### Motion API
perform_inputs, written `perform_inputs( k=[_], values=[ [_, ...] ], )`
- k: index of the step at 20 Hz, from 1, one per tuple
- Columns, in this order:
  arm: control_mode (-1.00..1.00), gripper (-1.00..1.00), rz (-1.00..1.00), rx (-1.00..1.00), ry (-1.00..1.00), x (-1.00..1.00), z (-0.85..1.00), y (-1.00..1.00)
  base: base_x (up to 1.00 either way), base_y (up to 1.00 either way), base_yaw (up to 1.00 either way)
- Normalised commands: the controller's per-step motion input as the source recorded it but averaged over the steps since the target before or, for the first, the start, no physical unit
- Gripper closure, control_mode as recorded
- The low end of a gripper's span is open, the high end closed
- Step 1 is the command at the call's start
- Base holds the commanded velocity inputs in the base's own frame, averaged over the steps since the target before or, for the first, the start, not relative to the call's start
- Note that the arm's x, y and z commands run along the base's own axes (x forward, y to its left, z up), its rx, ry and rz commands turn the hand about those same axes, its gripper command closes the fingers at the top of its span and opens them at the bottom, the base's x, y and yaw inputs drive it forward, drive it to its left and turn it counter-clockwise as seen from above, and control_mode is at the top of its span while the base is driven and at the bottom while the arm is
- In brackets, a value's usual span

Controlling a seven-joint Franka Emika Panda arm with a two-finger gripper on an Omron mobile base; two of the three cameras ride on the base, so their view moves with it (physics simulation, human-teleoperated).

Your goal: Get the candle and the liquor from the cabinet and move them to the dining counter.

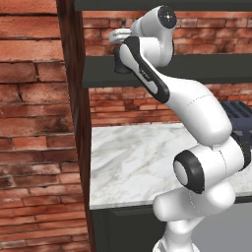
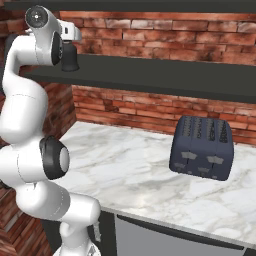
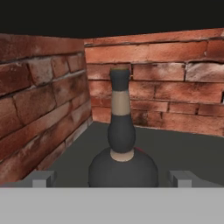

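Reaching into the cabinet [image 1: 147,74] at mid-shelf level, wrist bent so gripper [image 3: 112,178] points straight in along the board toward the brick back. Liquor [image 3: 121,144] standing upright on the dark shelf, near the back-left corner, centred btwn the two fingertips [image 3: 42,178]; jaws spread wide, released, a tip either side of the bell-shaped body w/ clear gaps, nothing touching yet. Likely lined up this way so the fingers can straddle the wide base and clamp on it rather than on the thin neck; judged as approach phase, grasp not yet made, bottle still in cabinet, nothing at the dining counter. Hand view gives what base views can't: bottle shape, stopper, tan bands on neck, alignment w/ fingers. Left base view shows arm folded up over the marble worktop [image 1: 133,162] and hand tucked against the wooden side panel [image 1: 78,123], bottle partly hidden behind the arm. Right base view shows the hand from the other side on the shelf edge, plus a dark toaster [image 2: 201,147] on the worktop, well apart from the arm. Can't tell where the candle is.
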Motion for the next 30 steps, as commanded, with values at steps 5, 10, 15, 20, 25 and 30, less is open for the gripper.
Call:
perform_inputs(
  k=[5, 10, 15, 20, 25, 30],
  values=[
    [-1.00, -1.00, 0.00, 0.02, 0.05, 0.24, 0.05, 0.00, 0.00, 0.00, 0.00],
    [-1.00, -1.00, 0.00, 0.02, 0.02, 0.14, 0.00, 0.00, 0.00, 0.00, 0.00],
    [-1.00, -1.00, 0.00, 0.00, 0.00, 0.17, -0.01, 0.00, 0.00, 0.00, 0.00],
    [-1.00, -1.00, 0.00, 0.00, 0.00, 0.13, -0.09, 0.00, 0.00, 0.00, 0.00],
    [-1.00, -1.00, 0.00, 0.00, 0.00, 0.19, -0.05, 0.00, 0.00, 0.00, 0.00],
    [-1.00, -1.00, 0.00, 0.00, 0.00, 0.14, 0.00, 0.00, 0.00, 0.00, 0.00]
  ],
)
